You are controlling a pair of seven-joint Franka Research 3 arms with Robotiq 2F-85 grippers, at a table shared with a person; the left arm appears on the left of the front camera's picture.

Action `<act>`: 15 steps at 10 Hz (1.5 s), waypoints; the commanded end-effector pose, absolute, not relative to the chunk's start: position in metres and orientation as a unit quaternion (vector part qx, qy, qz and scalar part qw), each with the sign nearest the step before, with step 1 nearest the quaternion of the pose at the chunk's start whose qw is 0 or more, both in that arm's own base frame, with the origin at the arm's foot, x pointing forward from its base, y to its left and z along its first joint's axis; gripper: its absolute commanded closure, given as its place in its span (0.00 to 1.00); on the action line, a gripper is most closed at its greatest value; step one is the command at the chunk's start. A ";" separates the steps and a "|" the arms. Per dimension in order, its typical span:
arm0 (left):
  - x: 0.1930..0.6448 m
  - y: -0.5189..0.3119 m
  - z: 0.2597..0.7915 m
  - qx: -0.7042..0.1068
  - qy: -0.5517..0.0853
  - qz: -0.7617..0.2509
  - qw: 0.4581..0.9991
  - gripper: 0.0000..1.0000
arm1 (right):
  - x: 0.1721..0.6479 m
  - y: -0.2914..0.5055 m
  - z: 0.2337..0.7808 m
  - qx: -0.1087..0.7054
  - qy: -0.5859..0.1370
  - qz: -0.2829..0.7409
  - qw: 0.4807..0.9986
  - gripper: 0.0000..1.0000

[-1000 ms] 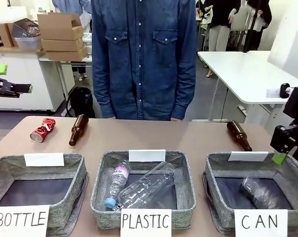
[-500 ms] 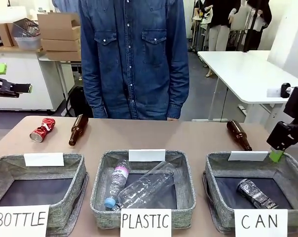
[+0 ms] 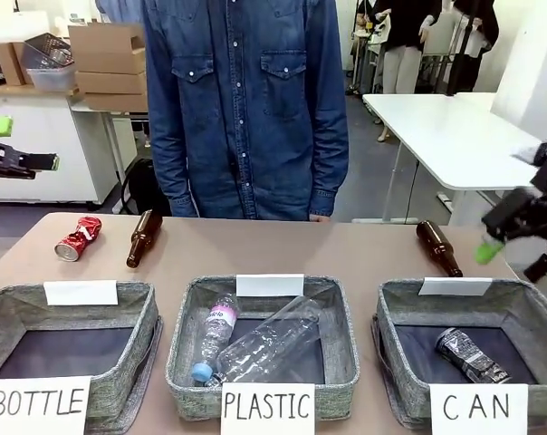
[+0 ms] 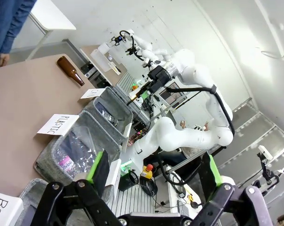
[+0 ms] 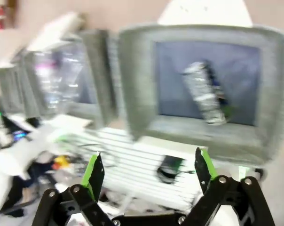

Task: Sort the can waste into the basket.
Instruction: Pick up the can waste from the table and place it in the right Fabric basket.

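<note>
Half done: silver can [image 3: 471, 355] lying inside CAN basket [image 3: 527, 313], lower right; red can [image 3: 78, 238] on surface [image 3: 283, 249] at left, yet to sort. Right hand [image 3: 511, 256] spread wide, empty, at right edge; left hand [image 3: 20, 145] spread, empty, far left

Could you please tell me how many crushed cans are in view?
2: a red can on the table, far left, and a silver can inside the CAN basket.

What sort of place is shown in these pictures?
Probably a robotics laboratory, not a home: a white jointed robot arm stands among cabled equipment, a grey woven-fabric basket with a white CAN sign sits on the light brown table, and brown cardboard boxes are stacked behind.
</note>
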State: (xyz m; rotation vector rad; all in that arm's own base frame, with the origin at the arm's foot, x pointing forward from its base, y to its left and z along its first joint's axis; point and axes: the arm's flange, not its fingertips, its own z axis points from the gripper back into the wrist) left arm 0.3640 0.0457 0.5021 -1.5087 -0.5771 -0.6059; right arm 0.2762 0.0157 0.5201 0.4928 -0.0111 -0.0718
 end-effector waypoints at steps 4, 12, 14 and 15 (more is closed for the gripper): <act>0.363 0.044 0.504 -0.669 -0.264 -0.272 0.639 0.00 | 0.305 0.012 0.525 0.542 -0.066 -0.248 0.800 0.00; 0.363 0.044 0.504 -0.669 -0.264 -0.272 0.639 0.00 | 0.296 0.002 0.538 0.445 -0.015 -0.156 0.882 0.00; 0.363 0.044 0.504 -0.669 -0.264 -0.272 0.639 0.00 | 0.296 0.002 0.538 0.445 -0.015 -0.156 0.882 0.00; 0.363 0.044 0.504 -0.669 -0.264 -0.272 0.639 0.00 | 0.296 0.002 0.538 0.445 -0.015 -0.156 0.882 0.00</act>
